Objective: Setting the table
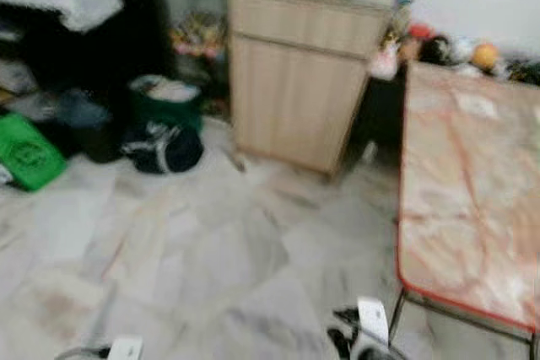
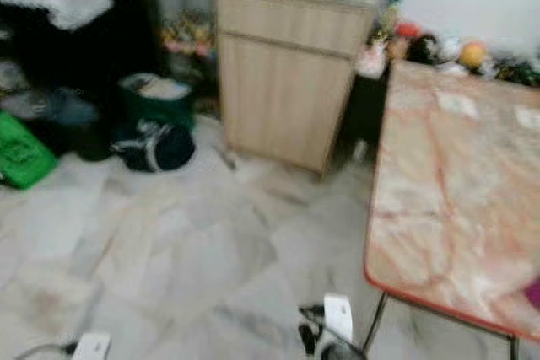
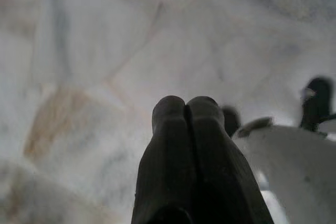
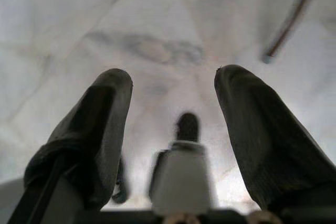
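Above the pale marble floor, the left gripper hangs with its two black fingers pressed together, clenched on nothing. The right gripper hangs likewise over the floor, its fingers spread wide apart, released and empty; a thin metal table leg crosses the corner of its wrist view.

In the head views, both blurred, the lower parts of the robot's arms appear at the bottom edge, left and right. To the robot's right stands a folding table, its tabletop a pinkish marbled pattern with a red rim, carried on a dark metal frame. Two pale flat items lie near its far end; their nature cannot be told.

Ahead stands a light wooden cabinet, decorations along its top. Left of it on the floor are a dark green bin, a dark bag and a bright green bag. Small colourful objects line the wall behind the table.
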Robot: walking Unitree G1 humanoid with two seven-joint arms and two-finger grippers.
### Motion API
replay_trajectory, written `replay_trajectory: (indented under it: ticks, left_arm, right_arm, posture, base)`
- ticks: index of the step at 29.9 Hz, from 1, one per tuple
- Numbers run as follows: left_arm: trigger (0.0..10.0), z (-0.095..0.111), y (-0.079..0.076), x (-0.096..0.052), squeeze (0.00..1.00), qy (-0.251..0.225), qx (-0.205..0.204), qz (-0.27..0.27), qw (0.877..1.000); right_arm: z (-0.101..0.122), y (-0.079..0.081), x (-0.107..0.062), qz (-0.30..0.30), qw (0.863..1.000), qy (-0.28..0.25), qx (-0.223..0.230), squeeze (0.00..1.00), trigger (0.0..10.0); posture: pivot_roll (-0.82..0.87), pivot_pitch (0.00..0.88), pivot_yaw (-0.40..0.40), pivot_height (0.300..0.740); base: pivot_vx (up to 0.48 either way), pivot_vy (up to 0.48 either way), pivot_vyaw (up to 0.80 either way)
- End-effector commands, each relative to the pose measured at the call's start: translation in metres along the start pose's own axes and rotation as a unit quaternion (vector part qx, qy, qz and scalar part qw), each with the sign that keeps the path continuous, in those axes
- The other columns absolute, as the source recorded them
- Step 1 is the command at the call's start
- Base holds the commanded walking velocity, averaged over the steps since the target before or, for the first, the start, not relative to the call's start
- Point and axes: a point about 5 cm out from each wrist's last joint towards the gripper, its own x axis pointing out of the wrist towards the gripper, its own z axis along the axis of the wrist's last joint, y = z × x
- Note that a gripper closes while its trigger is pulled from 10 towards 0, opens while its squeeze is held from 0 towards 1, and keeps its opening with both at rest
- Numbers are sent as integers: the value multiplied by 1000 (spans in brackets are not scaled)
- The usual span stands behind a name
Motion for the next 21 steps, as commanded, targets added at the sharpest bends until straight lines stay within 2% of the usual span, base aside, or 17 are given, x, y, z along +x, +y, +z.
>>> replay_trajectory:
  ticks: [1,8,21]
  left_arm:
    - [10000,-12,6,-3,0,16,-1,2,1000]
    - [10000,-10,7,-3,0,15,-2,0,1000]
    - [10000,-2,-11,2,0,9,-9,-6,1000]
  right_arm:
    - [-1,2,0,2,1000,4,-4,0,10000]
    - [-4,0,0,0,1000,7,-3,0,10000]
    - [-9,-3,-1,-4,1000,13,-3,0,10000]
  posture:
    - [80,0,-38,740]
    - [75,0,-37,740]
    - [74,0,-38,740]
  base:
    - [0,0,-750]
    - [0,0,-751]
    - [0,0,-750]
